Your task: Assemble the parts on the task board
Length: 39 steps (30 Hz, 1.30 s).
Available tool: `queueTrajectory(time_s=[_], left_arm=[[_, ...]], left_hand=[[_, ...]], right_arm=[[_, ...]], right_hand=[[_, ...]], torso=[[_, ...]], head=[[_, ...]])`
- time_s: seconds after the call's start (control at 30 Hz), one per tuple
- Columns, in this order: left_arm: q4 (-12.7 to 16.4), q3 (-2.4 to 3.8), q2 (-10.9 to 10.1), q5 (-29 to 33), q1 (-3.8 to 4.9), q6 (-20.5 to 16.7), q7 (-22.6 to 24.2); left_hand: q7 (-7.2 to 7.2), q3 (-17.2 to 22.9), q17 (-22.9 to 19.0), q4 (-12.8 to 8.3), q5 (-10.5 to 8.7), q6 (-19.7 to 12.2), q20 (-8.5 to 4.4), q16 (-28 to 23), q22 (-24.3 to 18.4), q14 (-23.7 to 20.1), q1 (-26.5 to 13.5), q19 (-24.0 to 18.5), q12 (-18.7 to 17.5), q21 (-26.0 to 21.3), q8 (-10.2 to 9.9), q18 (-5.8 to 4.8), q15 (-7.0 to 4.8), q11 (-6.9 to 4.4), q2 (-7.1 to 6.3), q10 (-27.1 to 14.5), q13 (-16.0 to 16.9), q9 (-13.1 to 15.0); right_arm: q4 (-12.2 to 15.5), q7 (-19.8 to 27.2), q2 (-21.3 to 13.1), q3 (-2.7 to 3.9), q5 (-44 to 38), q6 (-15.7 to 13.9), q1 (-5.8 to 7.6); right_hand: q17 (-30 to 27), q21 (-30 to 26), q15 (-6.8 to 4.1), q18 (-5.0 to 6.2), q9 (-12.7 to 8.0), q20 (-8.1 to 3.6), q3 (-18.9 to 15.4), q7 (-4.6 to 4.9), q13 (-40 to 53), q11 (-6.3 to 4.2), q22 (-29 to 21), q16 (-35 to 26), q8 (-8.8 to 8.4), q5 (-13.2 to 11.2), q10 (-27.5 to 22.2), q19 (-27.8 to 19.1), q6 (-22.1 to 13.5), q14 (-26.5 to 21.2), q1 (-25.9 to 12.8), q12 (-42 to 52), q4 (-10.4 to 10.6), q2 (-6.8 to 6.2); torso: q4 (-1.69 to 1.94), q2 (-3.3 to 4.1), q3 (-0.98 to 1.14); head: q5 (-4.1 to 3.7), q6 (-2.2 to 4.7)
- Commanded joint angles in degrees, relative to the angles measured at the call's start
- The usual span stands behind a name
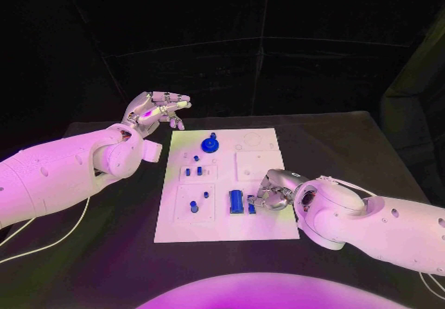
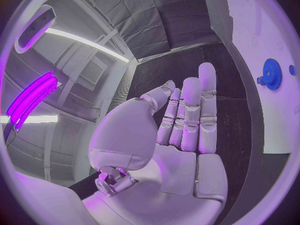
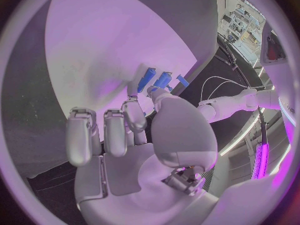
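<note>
The white task board lies in the middle of the table. A blue gear stands near its far edge, and small blue pegs sit in its left column. A long blue block and a smaller blue block stand near the board's right side. My right hand is curled shut well above the board, over the smaller blue block, with nothing to be seen in its grip. My left hand hovers off the board's far left corner with straight fingers and nothing in it; the gear lies to the right of it.
Black table surrounds the board, with bare room at the far right and near left. A white cable trails under my left arm. Several recesses on the board's right column hold nothing.
</note>
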Motion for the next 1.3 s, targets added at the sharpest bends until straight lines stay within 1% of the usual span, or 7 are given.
queueTrajectory(time_s=[0.03, 0.1, 0.2, 0.4, 0.9, 1.13, 1.3], left_arm=[[0.09, 0.05, 0.02, 0.2, 0.1, 0.73, 0.06], [0.07, 0.05, 0.01, 0.2, 0.1, 0.73, 0.05], [0.01, 0.05, -0.03, 0.2, 0.1, 0.72, 0.02], [-0.07, 0.04, 0.08, 0.2, 0.1, 0.8, 0.0], [-0.1, 0.03, 0.21, 0.2, 0.09, 0.86, -0.03], [-0.13, 0.02, 0.2, 0.2, 0.09, 0.88, 0.0], [-0.15, 0.02, 0.18, 0.2, 0.09, 0.9, -0.01]], left_hand=[[0.06, -0.04, -0.05, -0.29, 0.14, -0.27, 0.03, 0.14, -0.05, -0.39, 0.51, -0.25, 0.24, -0.24, 0.27, 0.85, 0.16, 0.16, 0.11, -0.35, -0.01, 0.08], [0.06, -0.04, -0.05, -0.29, 0.14, -0.27, 0.03, 0.14, -0.05, -0.39, 0.51, -0.25, 0.24, -0.24, 0.27, 0.85, 0.16, 0.16, 0.11, -0.35, -0.01, 0.08], [0.06, -0.04, -0.05, -0.29, 0.14, -0.27, 0.03, 0.14, -0.05, -0.39, 0.51, -0.25, 0.24, -0.24, 0.27, 0.85, 0.16, 0.16, 0.11, -0.35, -0.01, 0.08], [0.06, -0.04, -0.05, -0.29, 0.14, -0.27, 0.03, 0.14, -0.05, -0.39, 0.51, -0.25, 0.24, -0.24, 0.27, 0.85, 0.16, 0.16, 0.11, -0.35, -0.01, 0.08], [0.08, 0.0, -0.13, -0.45, 0.14, -0.32, 0.01, 0.17, -0.08, -0.42, 0.65, -0.23, 0.29, -0.27, 0.33, 0.85, 0.15, 0.17, 0.13, -0.42, -0.02, 0.08], [0.08, 0.0, -0.13, -0.45, 0.14, -0.32, 0.01, 0.17, -0.08, -0.42, 0.65, -0.23, 0.29, -0.27, 0.33, 0.85, 0.15, 0.17, 0.13, -0.42, -0.02, 0.08], [0.08, 0.0, -0.13, -0.45, 0.14, -0.32, 0.01, 0.17, -0.08, -0.42, 0.65, -0.23, 0.29, -0.27, 0.33, 0.85, 0.15, 0.17, 0.13, -0.42, -0.02, 0.08]], right_arm=[[0.59, 2.21, -0.86, 0.02, -0.31, -0.72, 0.05], [0.81, 2.94, -1.33, 0.02, -0.04, -0.34, 0.05], [1.24, 4.61, -2.24, 0.02, 0.87, 1.33, 0.06], [1.43, 5.48, -2.38, 0.01, 1.53, 3.53, 0.06], [-0.88, 3.2, -0.82, 0.01, 0.83, 5.73, 0.05], [-1.17, 3.09, -0.58, 0.01, 0.17, 4.26, 0.05], [-0.17, 6.07, -1.49, 0.02, 1.62, 2.8, 0.06]], right_hand=[[0.94, -0.39, -0.09, -0.6, 0.13, -0.2, -1.37, 0.59, -0.1, 0.3, 9.92, -0.35, -0.49, -2.43, -0.14, 1.81, -0.49, 3.35, 0.86, -0.24, -0.95, -0.58], [0.74, -0.54, -0.01, -0.55, 0.16, -0.15, -2.09, 0.66, -0.2, 0.43, 9.76, -0.49, -0.59, -4.02, -0.31, 1.67, -0.72, 3.31, 1.46, -0.48, -1.4, -0.86], [0.55, -0.73, 0.16, -0.5, 0.35, 0.04, -4.49, 0.88, -0.35, 0.57, 9.6, -0.66, -0.71, -8.73, -0.62, 1.5, -1.05, 3.28, 3.06, -0.93, -2.46, -1.19], [0.65, -0.74, 0.2, -0.5, 0.61, 0.12, -7.17, 0.88, -0.18, 0.58, 9.64, -0.65, -0.68, -12.32, -0.64, 1.52, -1.04, 3.31, 4.43, -0.83, -3.06, -0.45], [0.8, -0.67, 0.15, -0.53, 0.84, 0.09, -8.88, 0.77, -0.06, 0.5, 9.75, -0.59, -0.55, -13.48, -0.55, 1.62, -0.83, 3.35, 5.08, -0.7, -3.06, 1.01], [0.83, -0.65, 0.09, -0.54, 0.99, 0.05, -10.16, 0.7, -0.03, 0.45, 9.79, -0.58, -0.47, -12.5, -0.48, 1.65, -0.69, 3.37, 5.02, -0.69, -2.64, 2.37], [0.6, -0.79, 0.09, -0.49, 1.08, 0.03, -12.14, 0.69, -0.13, 0.44, 9.66, -0.75, -0.49, -11.8, -0.54, 1.53, -0.78, 3.32, 4.23, -0.91, -1.93, 2.07]], torso=[[-0.04, -0.09, 0.03], [0.0, -0.11, 0.04], [-0.05, -0.07, 0.02], [-0.06, -0.05, 0.02], [0.08, 0.05, 0.02], [0.0, -0.02, 0.03], [-0.01, -0.07, 0.0]], head=[[-0.04, 0.01], [-0.06, 0.0], [-0.03, 0.15], [-0.1, 0.25], [-0.05, 0.03], [0.11, -0.02], [0.17, 0.09]])
